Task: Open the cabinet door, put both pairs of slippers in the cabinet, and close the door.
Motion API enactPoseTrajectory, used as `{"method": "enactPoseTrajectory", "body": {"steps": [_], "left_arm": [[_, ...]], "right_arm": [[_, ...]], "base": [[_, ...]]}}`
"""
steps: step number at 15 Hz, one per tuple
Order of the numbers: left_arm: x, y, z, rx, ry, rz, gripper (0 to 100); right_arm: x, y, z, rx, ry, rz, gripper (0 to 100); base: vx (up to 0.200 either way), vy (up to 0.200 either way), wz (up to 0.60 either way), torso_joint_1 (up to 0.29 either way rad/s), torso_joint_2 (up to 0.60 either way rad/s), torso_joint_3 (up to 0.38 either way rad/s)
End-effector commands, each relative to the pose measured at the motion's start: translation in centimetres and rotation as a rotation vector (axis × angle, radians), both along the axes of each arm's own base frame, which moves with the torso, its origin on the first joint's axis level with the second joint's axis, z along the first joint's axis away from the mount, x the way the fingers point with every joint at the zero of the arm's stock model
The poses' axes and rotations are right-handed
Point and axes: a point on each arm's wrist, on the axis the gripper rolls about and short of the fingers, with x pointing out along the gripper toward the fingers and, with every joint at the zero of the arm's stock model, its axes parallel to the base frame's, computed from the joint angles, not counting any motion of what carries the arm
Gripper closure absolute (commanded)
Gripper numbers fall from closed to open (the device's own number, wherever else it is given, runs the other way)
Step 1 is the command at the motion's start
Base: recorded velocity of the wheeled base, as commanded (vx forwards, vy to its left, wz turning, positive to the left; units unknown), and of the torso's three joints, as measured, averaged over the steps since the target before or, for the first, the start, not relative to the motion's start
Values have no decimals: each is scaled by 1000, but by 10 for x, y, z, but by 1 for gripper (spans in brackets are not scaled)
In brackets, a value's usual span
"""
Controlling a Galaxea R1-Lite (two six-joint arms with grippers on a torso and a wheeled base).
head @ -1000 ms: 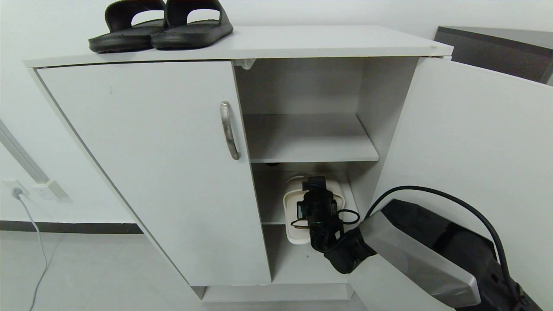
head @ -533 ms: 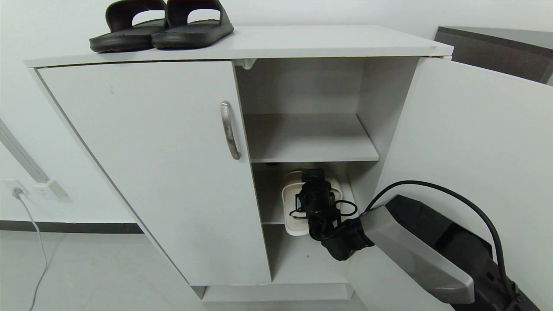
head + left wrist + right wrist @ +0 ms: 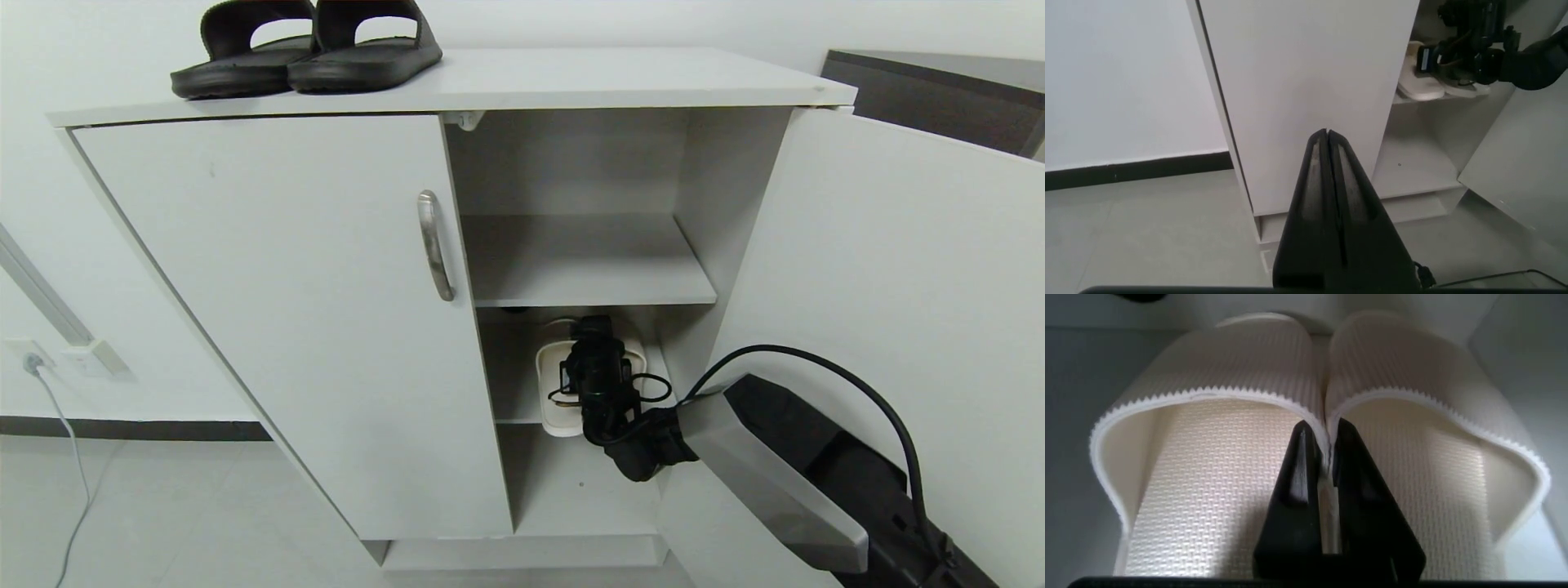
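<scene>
**Two pairs: cream in the cabinet, black on top**

One pair, the cream slippers [image 3: 1208,498], is pinched in the right gripper [image 3: 1321,441]. Its fingers [image 3: 1300,482] clamp the two inner strap edges together. The long axis runs front to back, toes deep in the cabinet [image 3: 571,77], over the second shelf down [image 3: 514,408].

You can't tell whether the soles rest on it; the wrist hides that.

The black slippers [image 3: 306,49] lie on the cabinet top at its left end, above the shut left door [image 3: 269,310]. The left gripper [image 3: 1327,135], fingers closed on nothing, hangs low before that door. Judged the nearer arm for them.
</scene>
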Motion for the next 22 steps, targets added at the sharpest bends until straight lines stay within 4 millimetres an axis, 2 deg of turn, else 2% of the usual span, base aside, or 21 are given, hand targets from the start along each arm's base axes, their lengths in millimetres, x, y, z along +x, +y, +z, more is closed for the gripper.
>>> {"method": "enactPoseTrajectory", "body": {"steps": [1, 3, 4, 7, 9, 12, 14, 15, 18, 20, 22], "left_arm": [[0, 0, 0, 0, 1, 0, 100], [0, 0, 0, 0, 1, 1, 100], [0, 0, 0, 0, 1, 0, 100], [0, 0, 0, 0, 1, 0, 100], [0, 0, 0, 0, 1, 0, 100], [0, 0, 0, 0, 1, 0, 100], [0, 0, 0, 0, 1, 0, 100], [0, 0, 0, 0, 1, 1, 100], [0, 0, 0, 0, 1, 0, 100], [0, 0, 0, 0, 1, 1, 100], [0, 0, 0, 0, 1, 0, 100]], "right_arm": [[0, 0, -2, -4, 5, -1, 100], [1, 0, -2, -12, 16, -1, 100], [1, 1, -1, -13, 17, -1, 0], [-4, 1, -3, -36, 48, -2, 0], [-14, 1, 7, -39, 56, 8, 0], [-43, -5, 24, -34, 36, -13, 0], [-67, -10, 29, -32, 31, 9, 0], [-89, -15, 34, -32, 30, 33, 0], [-131, -25, 50, -24, 25, 83, 0], [-167, -33, 61, -2, 38, 130, 0], [-196, -35, 57, 4, 80, 177, 0]], "base": [[0, 0, 0, 0, 0, 0], [0, 0, 0, 0, 0, 0], [0, 0, 0, 0, 0, 0], [0, 0, 0, 0, 0, 0], [0, 0, 0, 0, 0, 0], [0, 0, 0, 0, 0, 0], [0, 0, 0, 0, 0, 0], [0, 0, 0, 0, 0, 0], [0, 0, 0, 0, 0, 0], [0, 0, 0, 0, 0, 0], [0, 0, 0, 0, 0, 0]]}}
